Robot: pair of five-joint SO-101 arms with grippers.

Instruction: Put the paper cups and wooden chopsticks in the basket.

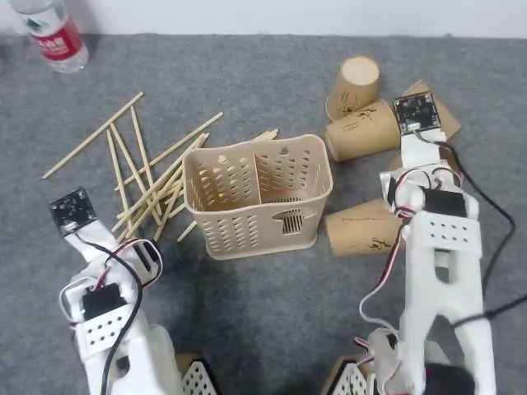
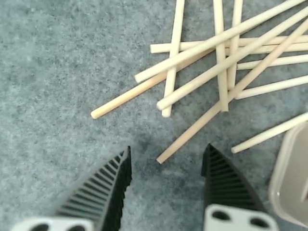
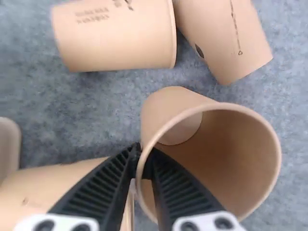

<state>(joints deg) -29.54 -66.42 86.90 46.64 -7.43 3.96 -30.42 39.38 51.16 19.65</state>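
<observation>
Several wooden chopsticks (image 1: 144, 177) lie scattered on the grey carpet left of the beige basket (image 1: 259, 239). My left gripper (image 2: 167, 154) is open just above the carpet, with the tip of one chopstick (image 2: 192, 130) lying between its fingertips. Paper cups are right of the basket, among them one cup (image 1: 356, 85) upside down at the back, another cup (image 1: 362, 130) on its side nearer and a third cup (image 1: 362, 230) by the basket. My right gripper (image 3: 142, 154) is shut on the rim of a paper cup (image 3: 216, 154), one finger inside and one outside.
A plastic bottle (image 1: 53, 33) stands at the far left corner. In the right wrist view two cups (image 3: 115, 33) (image 3: 226, 33) are beyond the held one and another cup (image 3: 48, 187) lies beside the fingers. The basket corner (image 2: 293, 178) is close to my left gripper.
</observation>
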